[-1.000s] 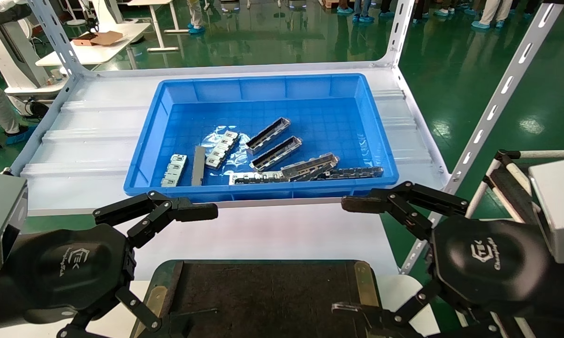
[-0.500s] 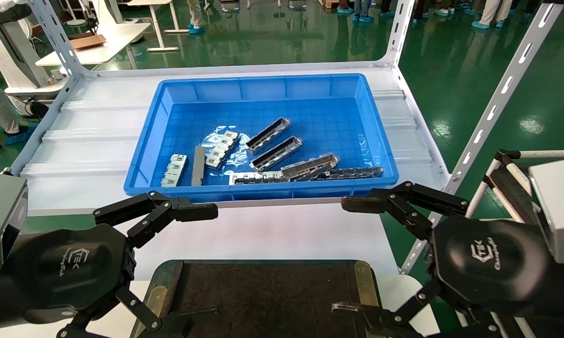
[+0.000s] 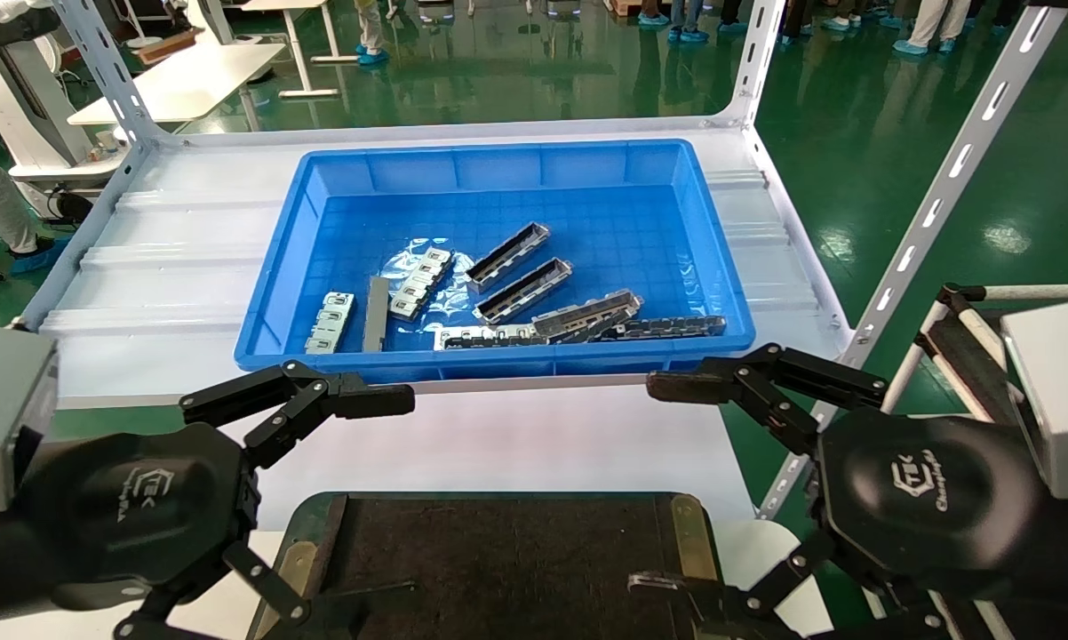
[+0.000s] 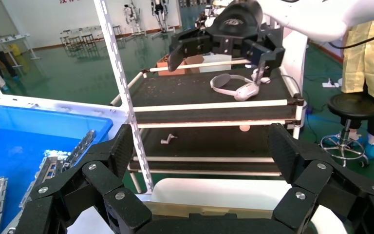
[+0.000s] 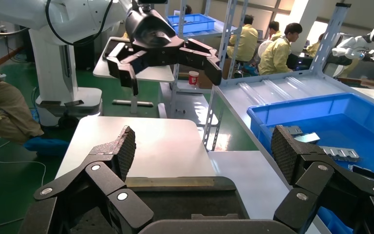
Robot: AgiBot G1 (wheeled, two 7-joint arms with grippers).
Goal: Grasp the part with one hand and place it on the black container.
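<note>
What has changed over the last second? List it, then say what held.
Only the left end effector shifted a touch, toward the right one, fingers open, holding nothing. The right end effector stayed open and empty at the tray's other side. The parts lie in the blue bin as before; none has been picked up, and nothing has been put on the tray.

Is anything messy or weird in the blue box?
A bit messy: in the blue bin, one metal channel bar lies tilted across the black chain-like strip near the front wall. Nothing looks spilled or broken.
</note>
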